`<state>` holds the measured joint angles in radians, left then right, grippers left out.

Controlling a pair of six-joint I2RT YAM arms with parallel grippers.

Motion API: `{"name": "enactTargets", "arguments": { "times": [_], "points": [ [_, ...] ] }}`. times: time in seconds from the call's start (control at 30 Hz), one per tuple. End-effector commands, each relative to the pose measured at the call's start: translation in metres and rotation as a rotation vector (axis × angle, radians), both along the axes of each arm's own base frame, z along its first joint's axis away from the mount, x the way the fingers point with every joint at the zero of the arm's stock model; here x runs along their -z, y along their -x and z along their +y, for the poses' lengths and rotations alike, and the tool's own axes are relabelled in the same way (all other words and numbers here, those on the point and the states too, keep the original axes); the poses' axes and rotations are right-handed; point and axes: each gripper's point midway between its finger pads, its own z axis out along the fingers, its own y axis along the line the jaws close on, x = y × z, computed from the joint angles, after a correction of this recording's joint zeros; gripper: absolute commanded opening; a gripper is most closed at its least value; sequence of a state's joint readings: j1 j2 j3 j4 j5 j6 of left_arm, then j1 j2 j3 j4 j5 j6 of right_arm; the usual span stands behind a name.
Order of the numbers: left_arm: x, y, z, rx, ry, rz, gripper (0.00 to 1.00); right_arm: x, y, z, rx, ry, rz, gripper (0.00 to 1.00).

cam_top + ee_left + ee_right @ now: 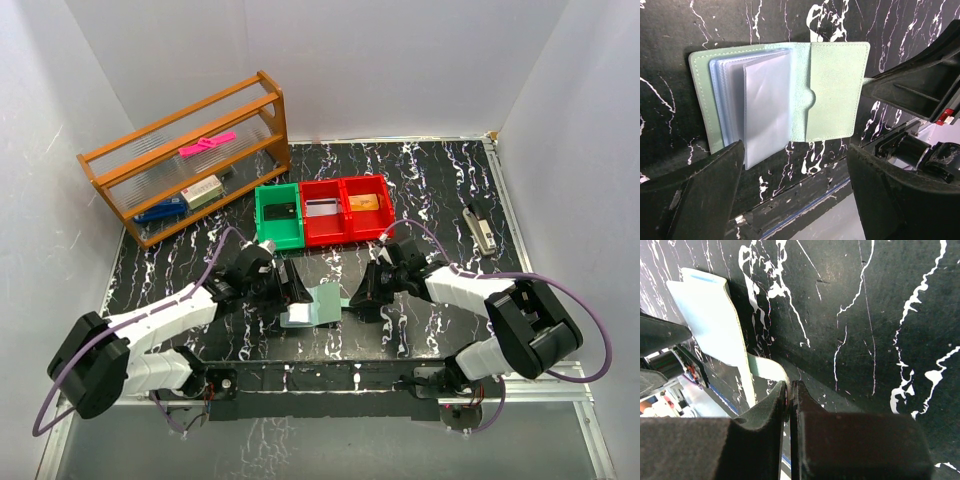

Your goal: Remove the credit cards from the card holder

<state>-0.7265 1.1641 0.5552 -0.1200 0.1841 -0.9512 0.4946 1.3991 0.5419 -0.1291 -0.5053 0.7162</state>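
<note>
Marbled table, open card holder, credit cards in bins

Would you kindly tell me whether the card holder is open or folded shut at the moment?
Open: the card holder shows both inner halves side by side, clear sleeves fanned over one of them.

the pale green card holder is held open over the black table, clear sleeves fanned over one half.
</note>
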Motion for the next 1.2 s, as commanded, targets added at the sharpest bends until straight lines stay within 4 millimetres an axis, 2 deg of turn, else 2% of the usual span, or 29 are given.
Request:
{"name": "enactTargets", "arguments": {
  "times": [0.0,0.13,0.23,0.4,0.5,0.63,0.73,0.8,1.0,1.17],
  "points": [
    [-0.003,0.003,-0.008,0.000,0.048,0.035,0.80,-0.008,-0.009,0.002,0.030,-0.020,-0.033,0.03],
    [0.009,0.007,-0.005,0.008,0.014,0.072,0.75,-0.011,-0.012,0.004,0.039,-0.032,-0.041,0.03],
    [0.009,0.007,-0.010,0.025,0.036,0.078,0.69,-0.010,-0.011,0.003,0.040,-0.031,-0.036,0.03],
    [-0.010,0.003,-0.029,0.060,0.145,0.043,0.63,-0.007,-0.008,0.003,0.037,-0.036,-0.025,0.03],
    [-0.015,-0.004,-0.023,0.035,0.095,0.024,0.68,-0.007,-0.006,0.003,0.040,-0.040,-0.022,0.03],
    [-0.018,-0.009,-0.004,0.000,0.004,-0.020,0.75,-0.008,-0.006,0.002,0.051,-0.044,-0.022,0.04],
    [-0.010,-0.008,0.007,-0.009,-0.068,-0.017,0.78,-0.008,-0.006,0.003,0.050,-0.046,-0.021,0.04],
    [-0.002,-0.005,0.008,0.003,-0.084,0.007,0.77,-0.007,-0.006,0.003,0.049,-0.045,-0.019,0.04],
    [0.013,0.000,-0.005,0.051,-0.050,0.060,0.70,-0.005,-0.006,0.003,0.055,-0.044,-0.016,0.04],
    [0.006,-0.005,-0.012,0.062,-0.016,0.038,0.60,-0.004,-0.006,0.003,0.051,-0.045,-0.014,0.04]
  ]
}}
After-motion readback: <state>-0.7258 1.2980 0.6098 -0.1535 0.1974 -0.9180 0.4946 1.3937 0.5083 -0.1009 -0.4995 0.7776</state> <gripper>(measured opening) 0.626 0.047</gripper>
